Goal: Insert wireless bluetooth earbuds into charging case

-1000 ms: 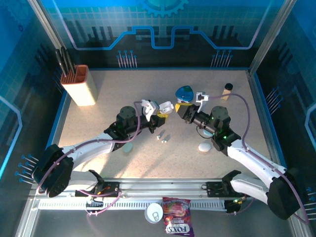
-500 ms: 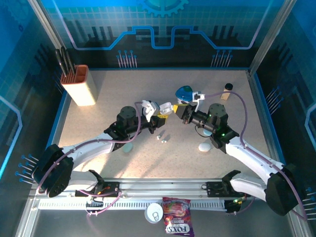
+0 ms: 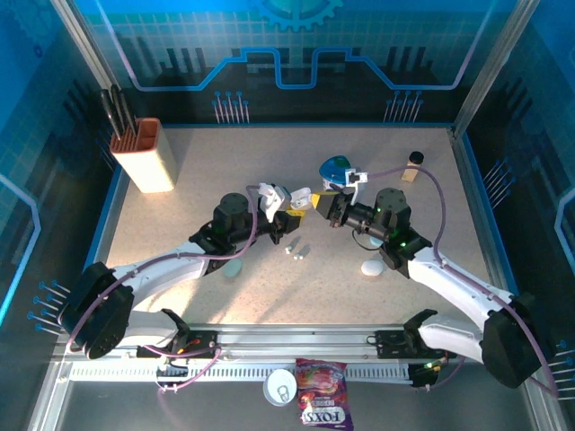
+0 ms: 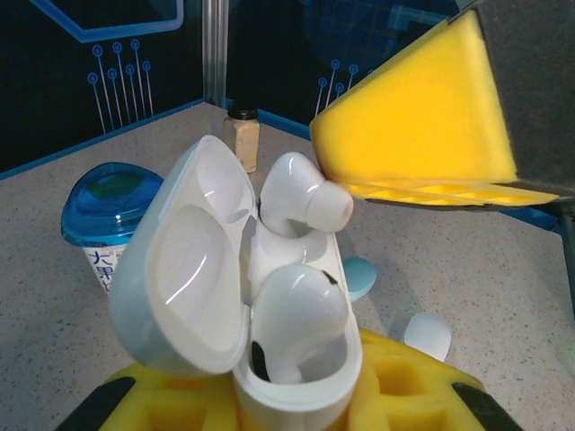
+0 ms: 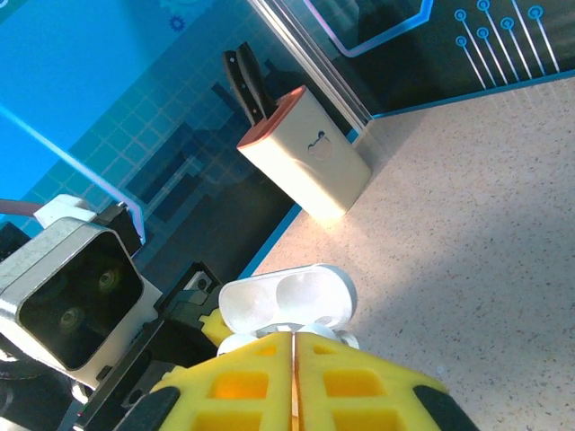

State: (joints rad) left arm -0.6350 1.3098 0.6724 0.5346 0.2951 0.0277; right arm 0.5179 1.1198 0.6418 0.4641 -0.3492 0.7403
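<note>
Left wrist: earbuds in held case

My left pincer (image 4: 296, 404) pinches the open charging case (image 4: 193, 287); two white earbuds (image 4: 292, 310) stand in it, above my pads (image 4: 404, 391). My right pincer (image 5: 294, 359), pressed together, sits beside the upper one.

robot lab cell, blue circuit-print walls (image 3: 296, 54), aluminium rails (image 3: 296, 339), speckled tabletop (image 3: 198, 171)

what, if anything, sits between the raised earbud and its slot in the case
Nothing visible: the raised earbud stands at its slot in the case, beside the seated earbud, with the right pincer shut close by.
</note>
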